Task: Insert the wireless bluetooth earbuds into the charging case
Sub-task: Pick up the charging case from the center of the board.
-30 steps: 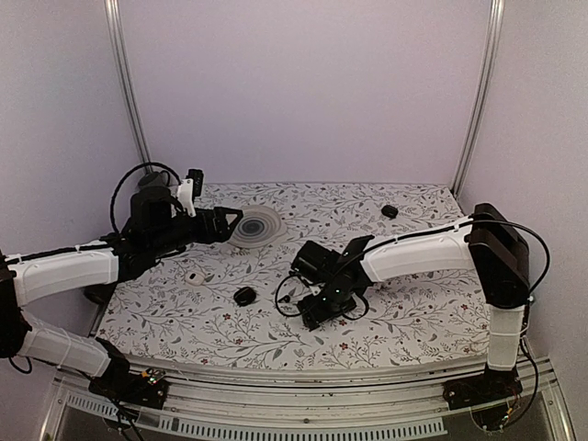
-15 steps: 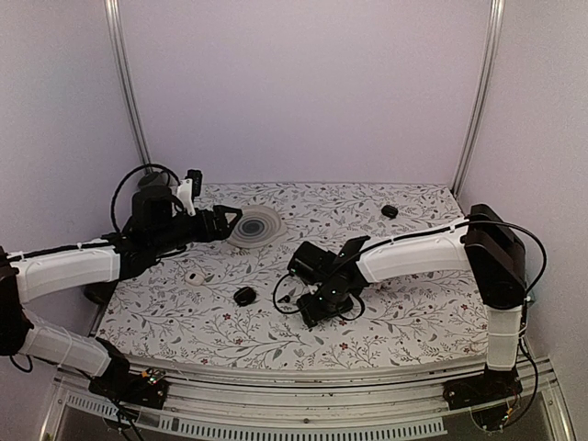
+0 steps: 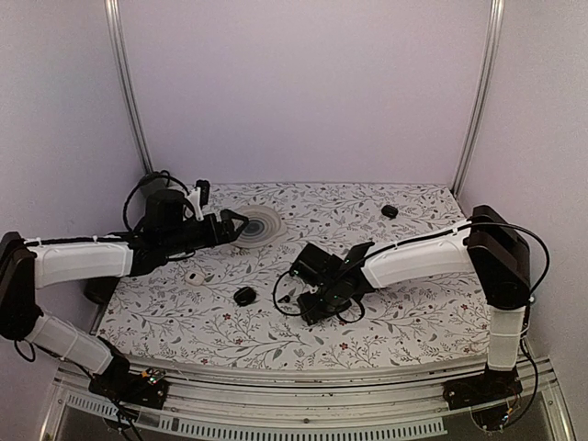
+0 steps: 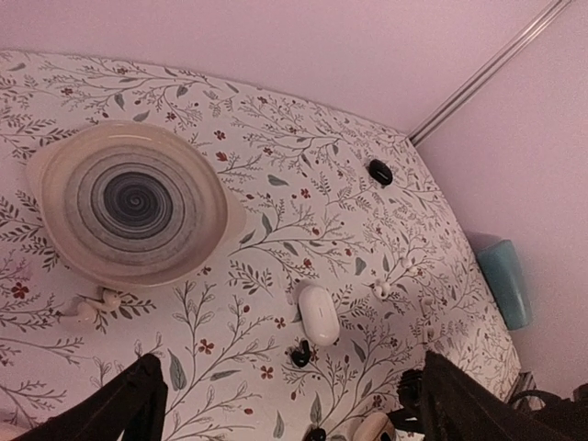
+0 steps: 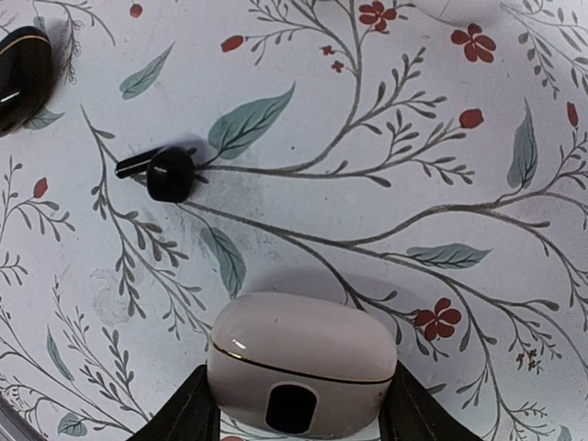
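Two earbuds (image 4: 92,305) lie on worktop (image 4: 276,230) beside plate (image 4: 129,202), apart from closed case (image 5: 294,335). Right tool (image 5: 299,377) straddles case, looks like securing it; we can't tell if it grips. Left tool (image 3: 234,220) wide open. Next we need case opened.

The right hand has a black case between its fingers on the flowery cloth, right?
No, the case is white, not black. The right wrist view shows it between the fingers of the right hand on the flowery cloth.
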You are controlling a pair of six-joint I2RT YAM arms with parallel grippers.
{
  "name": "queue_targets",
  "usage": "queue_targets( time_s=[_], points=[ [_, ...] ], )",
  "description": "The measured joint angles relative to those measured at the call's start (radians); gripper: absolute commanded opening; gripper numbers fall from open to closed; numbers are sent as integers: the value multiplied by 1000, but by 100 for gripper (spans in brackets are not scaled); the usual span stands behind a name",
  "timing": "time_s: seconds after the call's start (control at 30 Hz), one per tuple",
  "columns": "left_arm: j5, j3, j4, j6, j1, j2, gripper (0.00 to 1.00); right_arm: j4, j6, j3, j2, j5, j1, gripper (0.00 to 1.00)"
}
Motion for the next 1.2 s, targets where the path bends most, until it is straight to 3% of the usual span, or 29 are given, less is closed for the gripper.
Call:
queue_targets(
  time_s=[0.5, 1.2],
  points=[
    [130, -23, 87, -180, -2, 130, 92, 151, -45, -123, -63, -5, -28, 46],
    [318, 29, 151, -212, -51, 327, 75, 333, -25, -176, -146, -2, -63, 47]
  ],
)
